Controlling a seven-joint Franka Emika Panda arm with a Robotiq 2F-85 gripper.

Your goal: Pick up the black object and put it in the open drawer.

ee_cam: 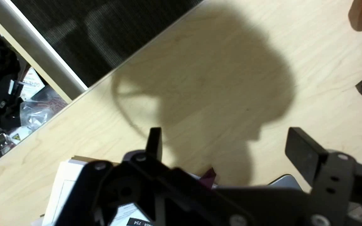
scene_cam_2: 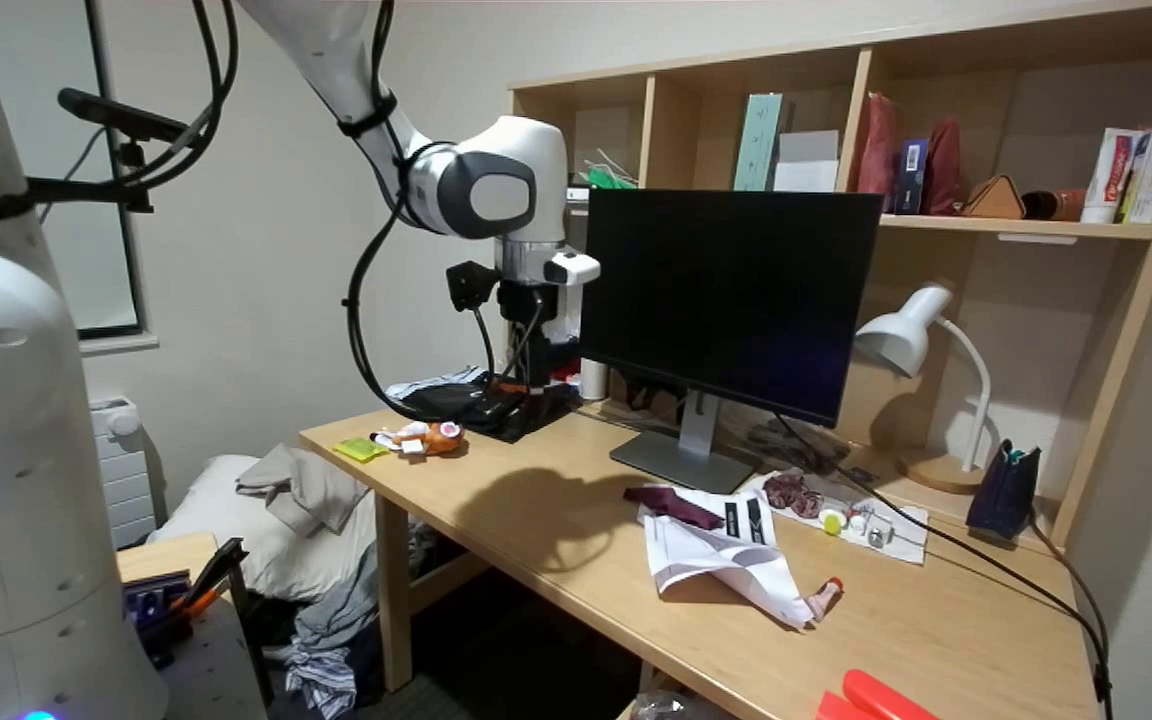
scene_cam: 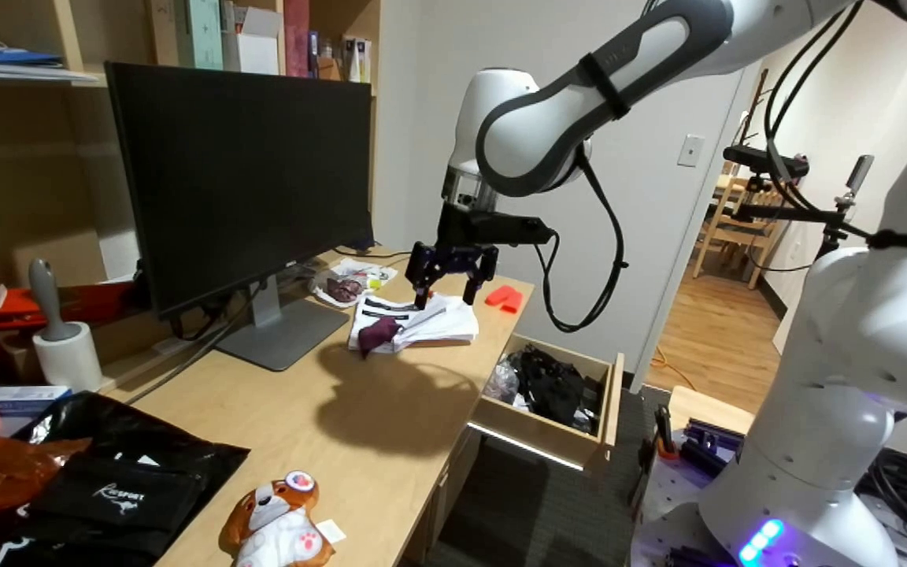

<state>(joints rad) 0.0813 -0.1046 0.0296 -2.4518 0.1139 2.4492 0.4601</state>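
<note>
My gripper (scene_cam: 446, 296) points down above the desk, in front of the monitor's right side in an exterior view. Its fingers are spread apart with nothing between them, as the wrist view (ee_cam: 226, 141) shows. The open drawer (scene_cam: 536, 442) sticks out below the desk edge; its side wall (ee_cam: 49, 64) is at the upper left of the wrist view. Tangled black items (scene_cam: 552, 386) and clear plastic lie inside it. I see no separate small black lump on the desk; the black object may be the flat black packet there, but I cannot tell whether it is among the drawer contents.
A large monitor (scene_cam: 241, 189) stands on the desk. A dark maroon cloth (scene_cam: 379, 334) lies on white papers (scene_cam: 442, 321) below the gripper. Red pieces (scene_cam: 505, 298), a dog plush (scene_cam: 284, 524) and a flat black packet (scene_cam: 119, 480) also lie there. A lamp (scene_cam_2: 901, 335) stands at the back.
</note>
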